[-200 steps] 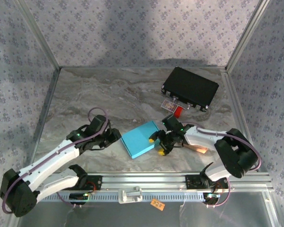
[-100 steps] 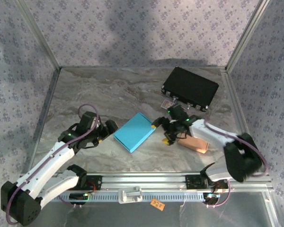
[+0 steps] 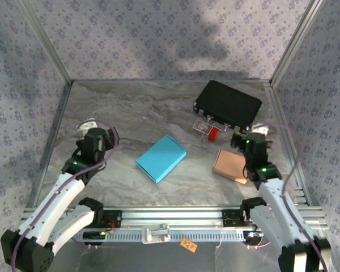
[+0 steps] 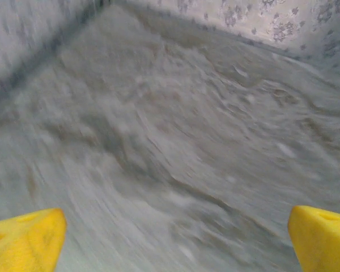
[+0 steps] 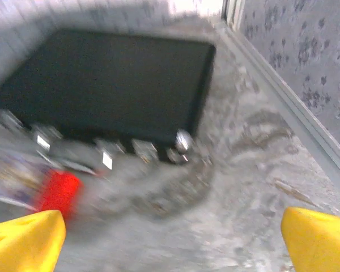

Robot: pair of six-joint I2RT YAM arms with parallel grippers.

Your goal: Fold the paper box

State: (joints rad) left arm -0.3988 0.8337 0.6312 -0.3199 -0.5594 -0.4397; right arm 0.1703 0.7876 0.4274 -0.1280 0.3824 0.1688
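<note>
Blue and flat, the paper box lay closed in the middle of the worktop, turned at a slant, with nothing touching it. A second before, both arms had been pressed in at its two short sides; since then they had pulled back to opposite sides, and the box had slid a little to the left.

The left end effector had drawn off well to the box's left. Its wrist view showed yellow fingertips spread to the edges of the picture over bare marble, holding nothing. The right end effector had gone back to the right, past a tan block, and faced the black case and a red object. It too gaped wide and was empty.

Judged from this, the folding looked finished and the arms were letting go.
</note>
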